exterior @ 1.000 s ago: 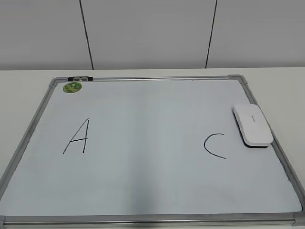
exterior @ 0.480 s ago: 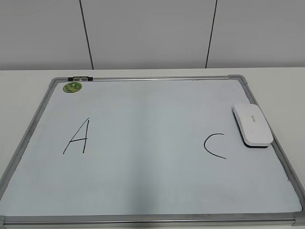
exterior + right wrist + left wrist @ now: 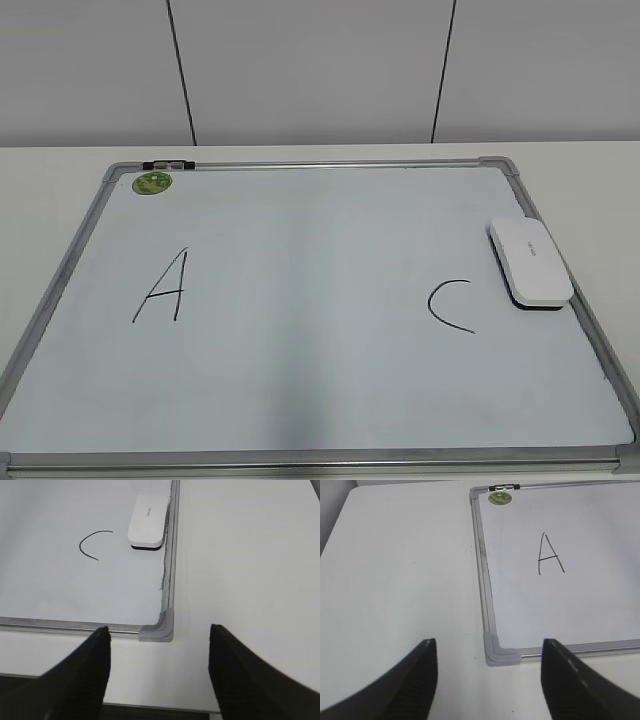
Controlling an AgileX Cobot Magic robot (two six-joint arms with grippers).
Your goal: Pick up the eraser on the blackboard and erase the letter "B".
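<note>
Eraser: the eraser [image 3: 531,262] lies flat on the blackboard [image 3: 320,400], white top up with its dark felt edge showing below, tight against the right-hand frame and slightly slanted; the right wrist view shows it [image 3: 147,521] alongside the frame rail.
Letter "B": no B can be seen on the board in any view; the middle of the board between the other two letters is bare white.
Other letters: a black "A" [image 3: 164,287] sits on the left half, a curved black "C" [image 3: 448,305] on the right half, just left of the eraser and apart from it.
Blackboard: it lies flat on the white desk [image 3: 395,580], silver frame all round, grey corner caps.
Magnet: a small green round magnet [image 3: 152,182] rests near the far left corner, next to a small clip [image 3: 168,164] on the top rail.
Left hand: the left hand [image 3: 487,680] hangs over the board's near left corner cap, fingers spread wide, holding nothing.
Right hand: the right hand [image 3: 159,667] hangs over the near right corner cap, fingers spread wide, holding nothing, well apart from the eraser.
</note>
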